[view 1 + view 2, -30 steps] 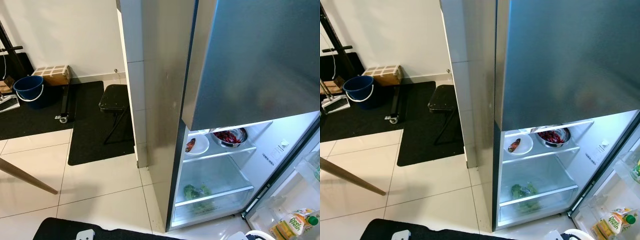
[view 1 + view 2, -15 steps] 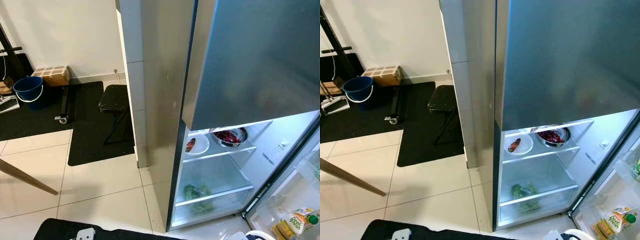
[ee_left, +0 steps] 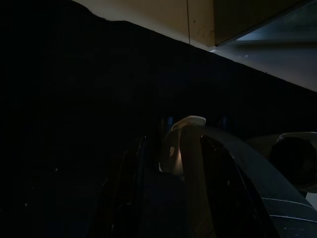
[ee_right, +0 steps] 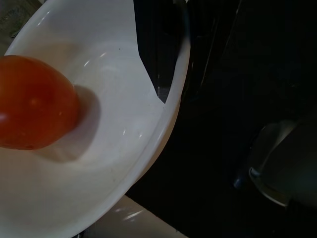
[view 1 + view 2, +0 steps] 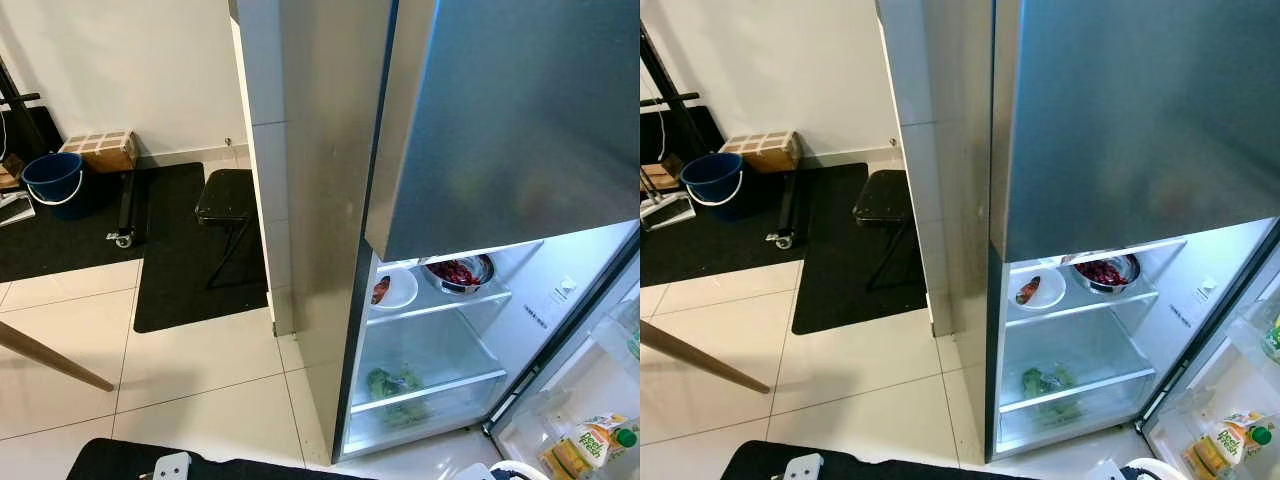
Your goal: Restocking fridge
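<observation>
Fingers first: on the right wrist view I see one dark finger [image 4: 153, 49] lying across the rim of a white bowl [image 4: 119, 148], so the right gripper looks clamped on that rim. Just beyond the finger, inside the bowl, sits a red tomato [image 4: 34, 101], resting against the bowl's inner wall.

On the left wrist view almost everything is dark. I can make out a pale curved piece [image 3: 181, 144] among black shapes, and a strip of light floor and fridge edge far past them. I cannot tell how the left gripper's fingers are set.

From the left eye view, the fridge [image 5: 330, 200] stands ahead with its lower compartment open and lit. Its upper shelf carries a white plate [image 5: 393, 289] with some food beside a metal bowl [image 5: 460, 273] of red contents; greens [image 5: 392, 383] lie on the shelf below. A juice carton [image 5: 590, 445] stands in the door rack. Off to the side are a black stool [image 5: 229, 196] on a dark mat and a blue bucket [image 5: 53, 180].
</observation>
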Controlling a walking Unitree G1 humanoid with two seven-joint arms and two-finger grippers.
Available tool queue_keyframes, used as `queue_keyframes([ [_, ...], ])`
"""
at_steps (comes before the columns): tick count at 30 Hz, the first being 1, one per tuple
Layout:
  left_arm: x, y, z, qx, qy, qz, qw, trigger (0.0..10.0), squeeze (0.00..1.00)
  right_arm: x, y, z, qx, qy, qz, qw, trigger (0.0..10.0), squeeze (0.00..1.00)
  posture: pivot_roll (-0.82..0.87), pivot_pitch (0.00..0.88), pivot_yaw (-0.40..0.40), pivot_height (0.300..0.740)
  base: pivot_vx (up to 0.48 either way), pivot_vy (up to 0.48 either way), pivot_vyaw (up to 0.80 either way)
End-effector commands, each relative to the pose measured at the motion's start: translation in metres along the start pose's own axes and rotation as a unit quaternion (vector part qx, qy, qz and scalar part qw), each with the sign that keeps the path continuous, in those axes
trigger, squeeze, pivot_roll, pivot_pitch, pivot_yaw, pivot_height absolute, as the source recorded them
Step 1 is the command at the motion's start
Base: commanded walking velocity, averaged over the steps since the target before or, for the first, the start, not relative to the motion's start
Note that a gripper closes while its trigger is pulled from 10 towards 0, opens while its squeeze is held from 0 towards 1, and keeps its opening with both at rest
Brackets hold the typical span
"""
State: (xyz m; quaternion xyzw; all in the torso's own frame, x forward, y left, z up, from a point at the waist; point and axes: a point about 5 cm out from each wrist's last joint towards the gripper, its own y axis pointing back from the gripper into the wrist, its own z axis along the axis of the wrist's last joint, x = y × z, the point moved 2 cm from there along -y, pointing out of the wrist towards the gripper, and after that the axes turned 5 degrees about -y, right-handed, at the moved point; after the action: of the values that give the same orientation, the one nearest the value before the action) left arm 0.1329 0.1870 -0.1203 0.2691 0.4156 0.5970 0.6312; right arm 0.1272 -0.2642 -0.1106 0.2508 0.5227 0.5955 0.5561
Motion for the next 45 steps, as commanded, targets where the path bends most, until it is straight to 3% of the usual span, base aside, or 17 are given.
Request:
queue_keyframes([
  [1, 0.0021, 0.0007, -0.0012, 0.004, -0.002, 0.004, 1.000, 10.0, 0.00, -0.0046, -0.0007, 0.0089, -0.014, 0.000, -0.009, 1.000, 10.0, 0.00, -0.05, 0.000, 0.005, 0.740, 0.000, 0.000, 0.00],
  [12, 0.0024, 0.0003, 0.0008, 0.002, -0.003, 0.003, 1.000, 10.0, 0.00, -0.0024, -0.0008, 0.0079, -0.013, 0.005, -0.007, 1.000, 10.0, 0.00, -0.04, 0.000, 0.011, 0.740, 0.000, 0.000, 0.00],
  [23, 0.0011, -0.0008, 0.0031, -0.001, 0.000, 0.006, 1.000, 10.0, 0.00, -0.0082, -0.0001, 0.0067, -0.012, 0.007, -0.015, 1.000, 10.0, 0.00, -0.06, 0.000, 0.012, 0.740, 0.000, 0.000, 0.80],
  [31, -0.0039, -0.0020, 0.0024, 0.002, -0.010, -0.004, 1.000, 10.0, 0.00, -0.0088, 0.0001, 0.0052, -0.009, 0.005, -0.023, 1.000, 10.0, 0.00, -0.06, 0.000, 0.015, 0.740, 0.000, 0.000, 0.00],
  [40, -0.0039, -0.0024, 0.0043, 0.000, -0.006, -0.004, 1.000, 10.0, 0.00, -0.0075, -0.0002, 0.0060, -0.010, 0.005, -0.022, 1.000, 10.0, 0.00, -0.06, 0.000, 0.009, 0.740, 0.000, -0.465, 0.00],
  [45, -0.0039, -0.0025, 0.0035, 0.000, 0.002, 0.000, 1.000, 10.0, 0.00, -0.0087, -0.0003, 0.0076, -0.012, 0.007, -0.023, 1.000, 10.0, 0.00, -0.06, 0.000, 0.006, 0.740, 0.000, 0.000, 0.00],
])
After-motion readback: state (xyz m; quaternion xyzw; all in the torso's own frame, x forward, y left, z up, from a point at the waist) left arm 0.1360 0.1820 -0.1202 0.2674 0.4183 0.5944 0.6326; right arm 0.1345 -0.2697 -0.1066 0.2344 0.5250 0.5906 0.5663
